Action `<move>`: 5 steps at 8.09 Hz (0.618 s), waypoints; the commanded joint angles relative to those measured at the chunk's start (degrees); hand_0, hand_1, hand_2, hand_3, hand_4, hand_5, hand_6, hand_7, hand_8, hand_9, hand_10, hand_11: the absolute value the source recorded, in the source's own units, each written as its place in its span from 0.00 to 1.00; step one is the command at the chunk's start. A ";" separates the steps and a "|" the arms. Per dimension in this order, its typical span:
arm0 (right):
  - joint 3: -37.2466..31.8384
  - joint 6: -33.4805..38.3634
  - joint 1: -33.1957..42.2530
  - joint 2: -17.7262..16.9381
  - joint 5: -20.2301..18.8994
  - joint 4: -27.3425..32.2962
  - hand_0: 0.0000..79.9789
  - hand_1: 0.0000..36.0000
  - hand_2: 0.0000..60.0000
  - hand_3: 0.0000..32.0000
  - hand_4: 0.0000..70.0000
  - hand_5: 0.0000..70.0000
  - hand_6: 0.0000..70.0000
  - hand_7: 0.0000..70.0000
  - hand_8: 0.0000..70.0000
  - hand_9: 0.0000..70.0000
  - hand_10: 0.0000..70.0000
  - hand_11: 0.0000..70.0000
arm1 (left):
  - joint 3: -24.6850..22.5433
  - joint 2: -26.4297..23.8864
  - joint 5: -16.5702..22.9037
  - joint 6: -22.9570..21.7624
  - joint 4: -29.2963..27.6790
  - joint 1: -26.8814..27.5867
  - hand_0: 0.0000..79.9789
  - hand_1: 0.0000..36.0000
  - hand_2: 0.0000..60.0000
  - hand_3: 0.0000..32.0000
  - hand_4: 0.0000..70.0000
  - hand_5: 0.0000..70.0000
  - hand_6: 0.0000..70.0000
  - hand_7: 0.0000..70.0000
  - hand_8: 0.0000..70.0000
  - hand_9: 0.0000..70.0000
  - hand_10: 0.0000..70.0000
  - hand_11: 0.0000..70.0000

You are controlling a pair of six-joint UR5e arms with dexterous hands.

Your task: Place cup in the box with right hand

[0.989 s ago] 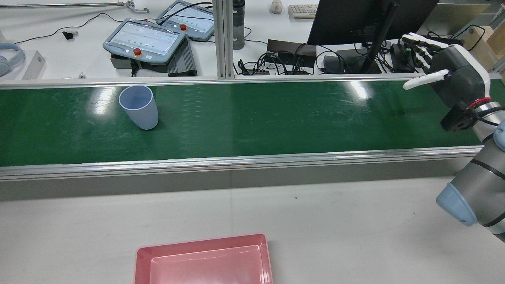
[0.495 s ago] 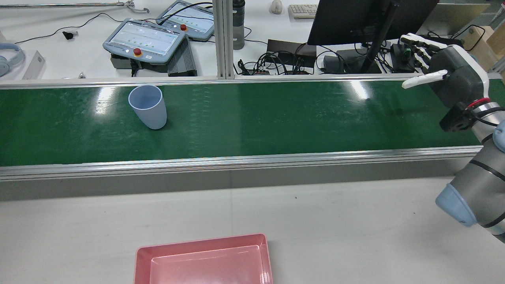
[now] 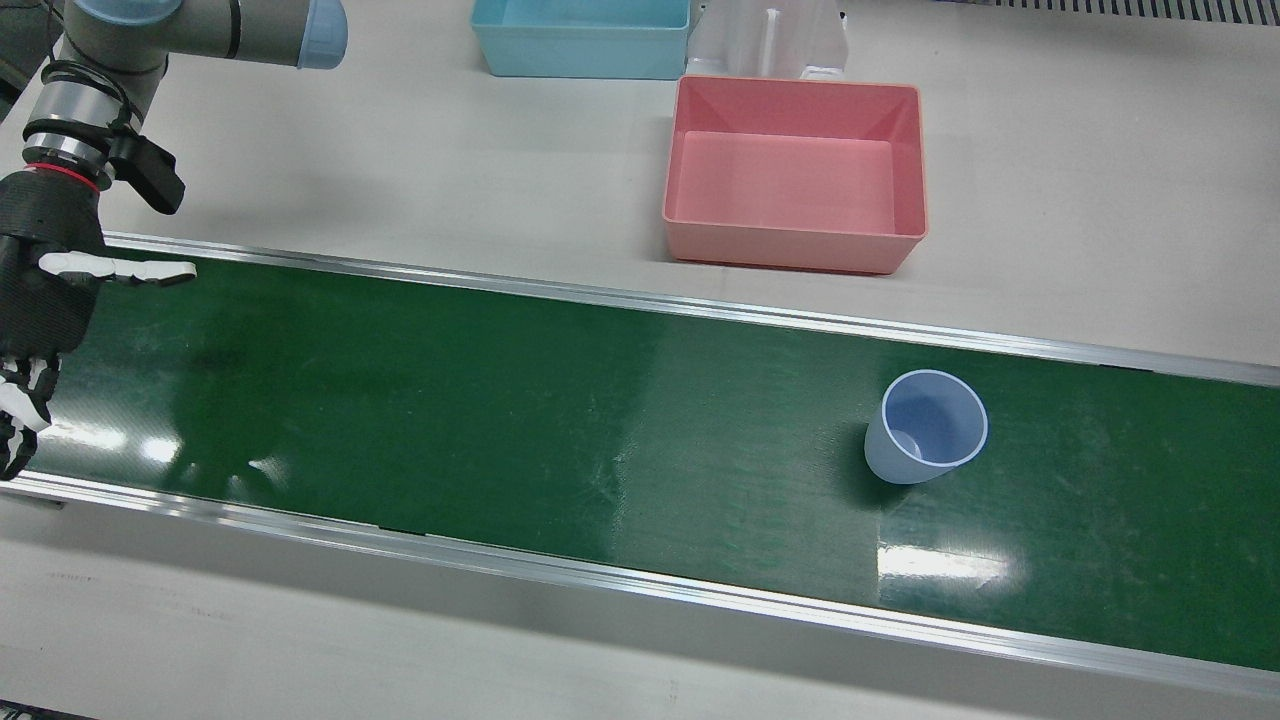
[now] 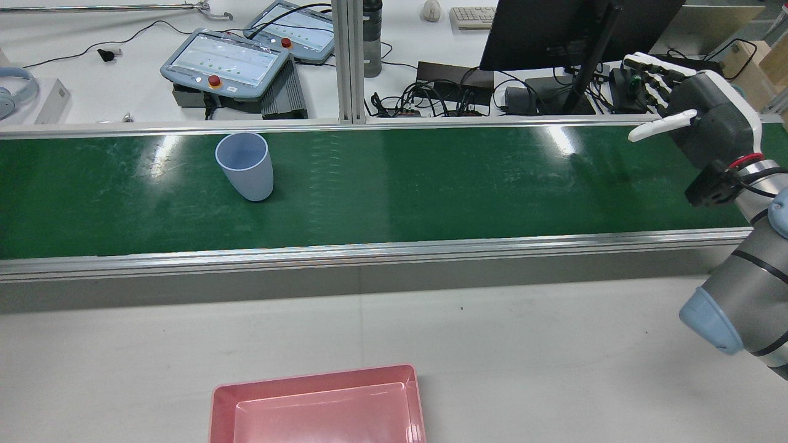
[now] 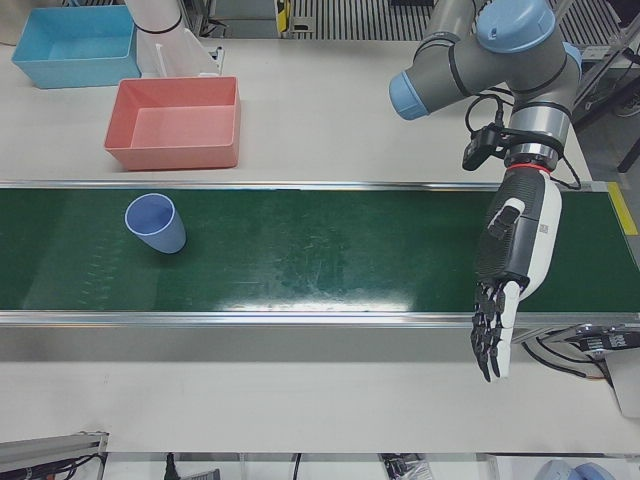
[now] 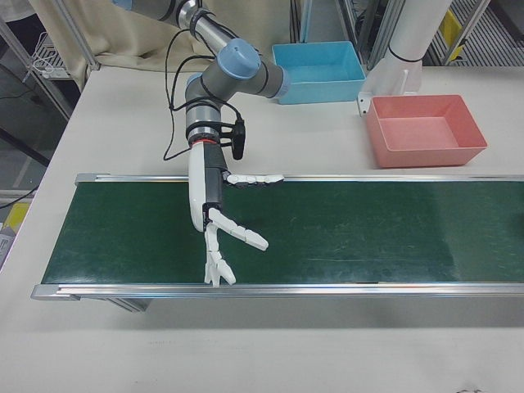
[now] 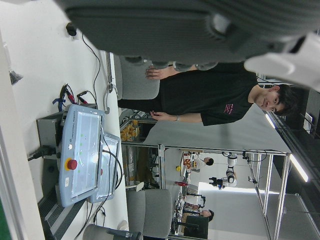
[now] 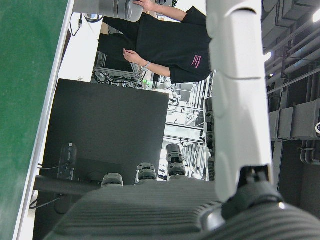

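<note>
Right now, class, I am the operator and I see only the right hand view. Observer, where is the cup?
Observer: The cup stands upright on the green belt, far along it from your right hand.
Operator: Is the box free?
Observer: The pink box sits empty on the table beside the belt.
Operator: And the left hand?
Observer: The left hand hangs open over the belt's other end, holding nothing.

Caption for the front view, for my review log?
Upright pale blue cup on the green conveyor belt, far from the open right hand; pink box sits empty beside the belt.
</note>
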 commanded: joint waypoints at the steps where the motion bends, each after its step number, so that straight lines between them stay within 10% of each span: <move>1: 0.01 0.00 -0.25 0.00 0.00 0.05 0.95 0.46 0.00 0.00 0.32 0.10 0.09 0.26 0.03 0.10 0.00 0.01 | -0.09 0.00 0.00 0.00 0.00 0.00 0.00 0.00 0.00 0.00 0.00 0.00 0.00 0.00 0.00 0.00 0.00 0.00; 5: -0.17 0.00 -0.77 0.78 0.09 -0.04 0.98 0.44 0.00 0.00 0.33 0.10 0.09 0.27 0.03 0.10 0.00 0.01 | 0.00 0.00 0.00 0.00 0.00 0.00 0.00 0.00 0.00 0.00 0.00 0.00 0.00 0.00 0.00 0.00 0.00 0.00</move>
